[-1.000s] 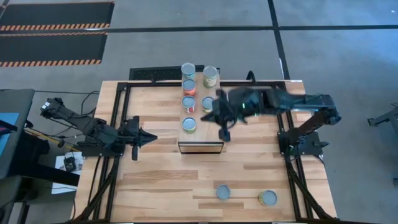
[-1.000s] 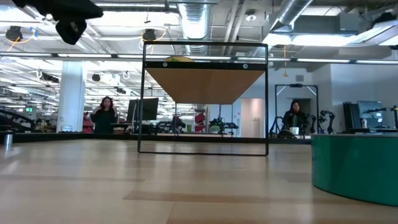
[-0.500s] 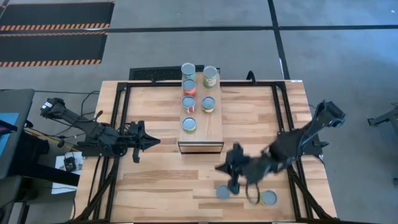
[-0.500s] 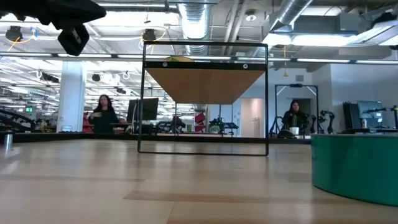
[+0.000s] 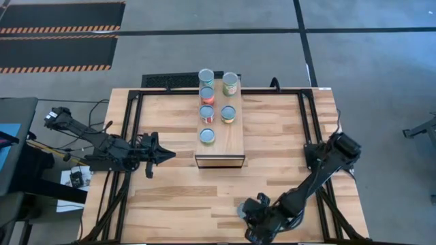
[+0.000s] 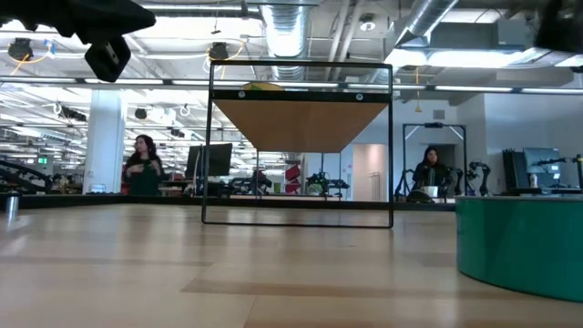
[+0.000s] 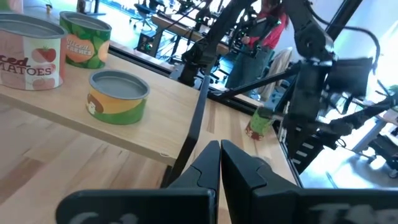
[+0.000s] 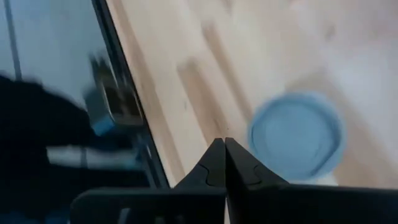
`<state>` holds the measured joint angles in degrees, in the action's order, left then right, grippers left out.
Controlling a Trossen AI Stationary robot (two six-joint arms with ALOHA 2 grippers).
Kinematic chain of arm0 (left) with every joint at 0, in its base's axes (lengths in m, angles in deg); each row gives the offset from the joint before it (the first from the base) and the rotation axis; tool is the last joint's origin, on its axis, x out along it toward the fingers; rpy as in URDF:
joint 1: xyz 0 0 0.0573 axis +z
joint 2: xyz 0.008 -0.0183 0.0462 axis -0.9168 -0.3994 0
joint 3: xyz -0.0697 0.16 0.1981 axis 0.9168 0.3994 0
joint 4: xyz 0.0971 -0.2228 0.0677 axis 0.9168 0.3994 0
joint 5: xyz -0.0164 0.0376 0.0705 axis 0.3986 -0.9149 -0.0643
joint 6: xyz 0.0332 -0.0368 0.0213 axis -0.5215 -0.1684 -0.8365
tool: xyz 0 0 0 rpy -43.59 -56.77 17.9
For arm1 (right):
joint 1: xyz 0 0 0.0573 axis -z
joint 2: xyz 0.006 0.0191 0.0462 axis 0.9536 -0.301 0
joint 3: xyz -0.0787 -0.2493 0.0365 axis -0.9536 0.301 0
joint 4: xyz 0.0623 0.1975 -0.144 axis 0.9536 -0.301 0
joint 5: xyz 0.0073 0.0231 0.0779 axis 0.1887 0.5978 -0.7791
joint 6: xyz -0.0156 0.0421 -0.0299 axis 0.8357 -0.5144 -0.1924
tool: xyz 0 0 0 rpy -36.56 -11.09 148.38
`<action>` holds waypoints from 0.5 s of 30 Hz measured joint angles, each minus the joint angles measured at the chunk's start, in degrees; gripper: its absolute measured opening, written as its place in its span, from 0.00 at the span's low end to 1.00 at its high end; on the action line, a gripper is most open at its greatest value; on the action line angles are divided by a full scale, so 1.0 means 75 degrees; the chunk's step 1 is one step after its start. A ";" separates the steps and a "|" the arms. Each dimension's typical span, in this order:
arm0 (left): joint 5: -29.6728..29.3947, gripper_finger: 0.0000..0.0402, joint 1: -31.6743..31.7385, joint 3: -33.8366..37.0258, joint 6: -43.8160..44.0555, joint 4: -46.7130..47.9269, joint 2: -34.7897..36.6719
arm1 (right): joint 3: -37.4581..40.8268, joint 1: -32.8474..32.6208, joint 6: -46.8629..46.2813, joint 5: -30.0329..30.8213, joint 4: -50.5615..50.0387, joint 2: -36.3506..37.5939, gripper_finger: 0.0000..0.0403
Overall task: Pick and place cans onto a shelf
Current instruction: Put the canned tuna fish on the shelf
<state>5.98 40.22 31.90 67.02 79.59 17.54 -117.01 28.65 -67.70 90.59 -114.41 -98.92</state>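
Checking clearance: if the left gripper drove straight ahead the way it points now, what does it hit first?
Probably the shelf. In the high view the left gripper, fingers shut, points across the table at the shelf's near end, beside the yellow-green can. Bare tabletop lies between; height is hard to judge, so it might strike the shelf's side.

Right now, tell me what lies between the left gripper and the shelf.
Only bare tabletop, in the high view, separates the left gripper from the shelf.

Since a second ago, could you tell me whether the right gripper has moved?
Yes. In the high view the right gripper has swung away from the shelf, where it hovered beside the cans, to the table's near edge, and its fingers are shut.
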 joint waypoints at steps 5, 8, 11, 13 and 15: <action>0.0000 0.00 -0.0002 0.0000 0.0036 0.0151 -0.0002 | 0.0000 0.0278 0.0262 -0.1092 -0.0294 -0.0445 0.04; 0.0006 0.00 0.0000 0.0000 0.0105 0.0216 -0.0003 | -0.0150 0.0381 0.0584 -0.1161 -0.0583 -0.0564 0.08; 0.0043 0.00 -0.0001 0.0000 0.0111 0.0223 0.0000 | -0.0447 0.0453 0.1107 -0.1163 -0.1092 -0.0568 0.11; 0.0044 0.00 -0.0001 0.0000 0.0111 0.0257 -0.0003 | -0.0557 0.0466 0.1454 -0.1164 -0.1174 -0.0568 0.12; 0.0044 0.00 -0.0002 0.0000 0.0114 0.0297 0.0000 | -0.0607 0.0481 0.1793 -0.1166 -0.1261 -0.0568 0.13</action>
<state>6.30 40.20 31.90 67.87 81.82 17.54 -121.56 32.26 -54.25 81.85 -123.87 -103.18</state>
